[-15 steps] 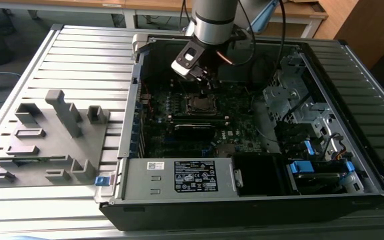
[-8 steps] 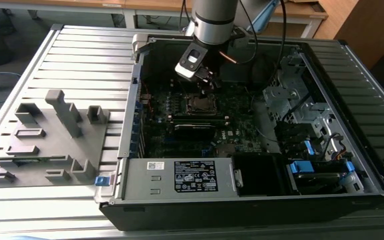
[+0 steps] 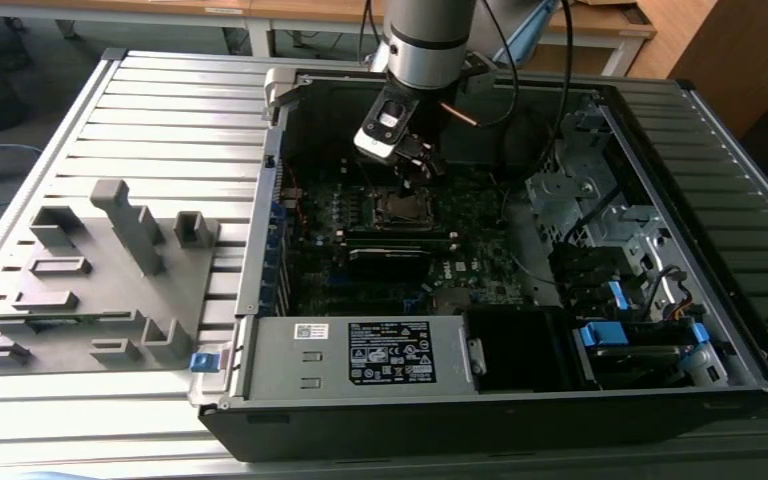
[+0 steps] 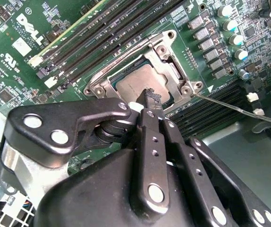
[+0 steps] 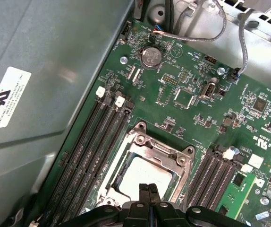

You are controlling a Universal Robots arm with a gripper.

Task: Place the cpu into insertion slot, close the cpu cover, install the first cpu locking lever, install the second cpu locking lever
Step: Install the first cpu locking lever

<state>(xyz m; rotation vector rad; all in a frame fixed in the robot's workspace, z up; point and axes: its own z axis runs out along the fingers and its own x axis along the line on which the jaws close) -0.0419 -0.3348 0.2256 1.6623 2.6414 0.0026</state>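
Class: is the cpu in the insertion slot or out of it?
In. In both wrist views the cpu lies flat inside the insertion slot, its silver top framed by the metal rim.

Open computer case on a slatted metal table, with a grey fixture beside it.

The black computer case (image 3: 491,425) lies open on the slatted table (image 3: 157,110), its green motherboard (image 3: 484,262) facing up. At the case's near end sits a grey power supply box (image 3: 291,372) with a printed label (image 3: 391,352), and blue clips (image 3: 602,333) show towards the exterior view's right. On the exterior view's left, apart from the case, a grey fixture (image 3: 91,270) with upright pegs stands on the table. The first wrist view shows long black memory slots (image 5: 90,146) running parallel and a round coin battery (image 5: 150,56) on the board.
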